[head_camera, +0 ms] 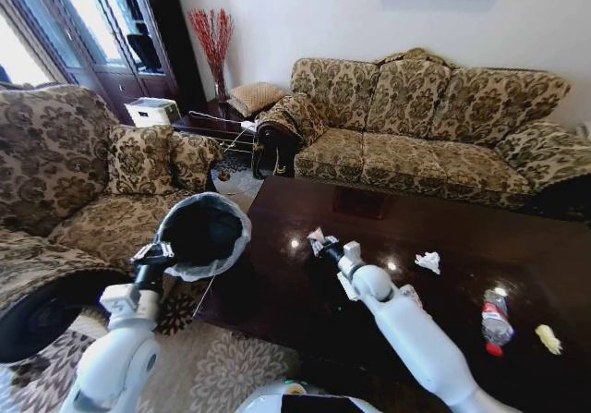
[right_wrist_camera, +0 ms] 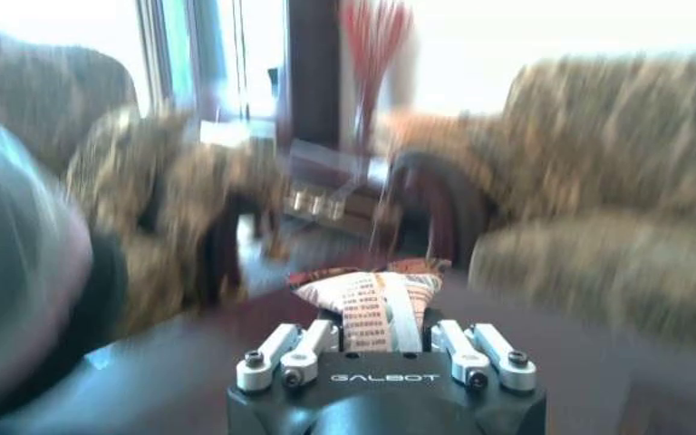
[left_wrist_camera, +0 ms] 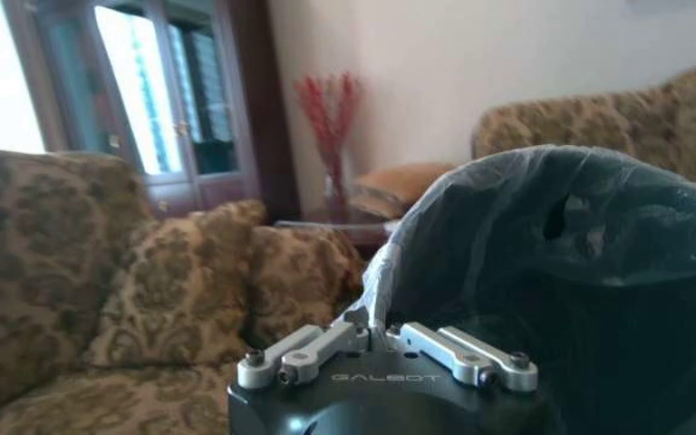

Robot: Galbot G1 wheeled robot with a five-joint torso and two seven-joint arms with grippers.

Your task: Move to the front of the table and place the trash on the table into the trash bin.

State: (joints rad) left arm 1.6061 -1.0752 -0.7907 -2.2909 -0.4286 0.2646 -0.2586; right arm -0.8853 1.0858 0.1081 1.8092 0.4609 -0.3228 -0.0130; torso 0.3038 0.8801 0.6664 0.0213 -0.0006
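Note:
My left gripper (head_camera: 159,252) is shut on the rim of the trash bin (head_camera: 205,232) and holds it up just off the left end of the table (head_camera: 443,224). The left wrist view shows the fingers pinching the pale liner (left_wrist_camera: 379,308) of the bin (left_wrist_camera: 578,272). Over the table's left part, close to the bin, my right gripper (head_camera: 323,245) is shut on a white and red printed wrapper (head_camera: 316,236). The wrapper (right_wrist_camera: 372,304) sticks up between the fingers, with the bin (right_wrist_camera: 10,272) blurred beside it. A crumpled paper (head_camera: 428,261), a clear bottle (head_camera: 496,321) and a yellow scrap (head_camera: 548,339) lie on the table.
A patterned armchair (head_camera: 65,173) stands left of the bin and a long patterned sofa (head_camera: 434,127) runs behind the table. A small side table (head_camera: 217,127) with a vase of red branches (head_camera: 214,39) fills the far corner. A patterned rug (head_camera: 222,367) covers the floor.

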